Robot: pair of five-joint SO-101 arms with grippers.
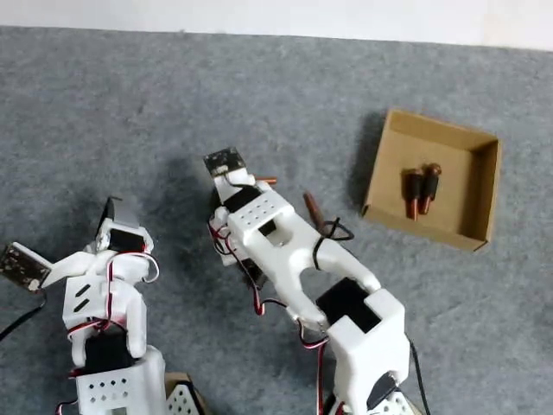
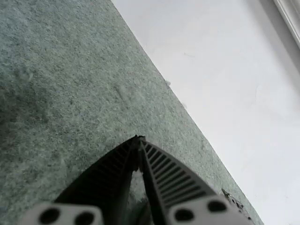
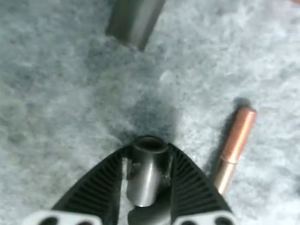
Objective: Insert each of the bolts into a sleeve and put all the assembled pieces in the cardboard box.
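The right gripper (image 3: 148,149) had its fingers (image 3: 110,180) clamped on either side of a dark sleeve (image 3: 146,176), which stood nearly upright between them with its open end showing above the fingertips. A copper bolt (image 3: 234,147) lay flat on the grey felt-covered desk (image 1: 130,104) just beside one finger, apart from the held sleeve. A second dark sleeve (image 3: 134,19) sat on the felt farther out, ahead of the fingertips and not touching anything else. Seen from above, another copper bolt (image 1: 313,210) rested on the desk behind the fingers, close against the side of the right arm (image 1: 285,242).

Well apart from those fingers, beyond that bolt, the cardboard box (image 1: 384,164) sat open on the desk. Two assembled pieces (image 1: 420,192), each a copper bolt seated in a dark sleeve, lay side by side inside it, close enough that whether they touched could not be made out.

The left gripper (image 2: 139,139) held nothing: its ribbed fingers (image 2: 164,168) were pressed together at the tips, poised over bare felt. Well beyond the fingertips, the edge of the felt gave way to a pale floor (image 2: 225,70). From above, the left arm (image 1: 99,294) sat beside the right one, on the side away from the box.
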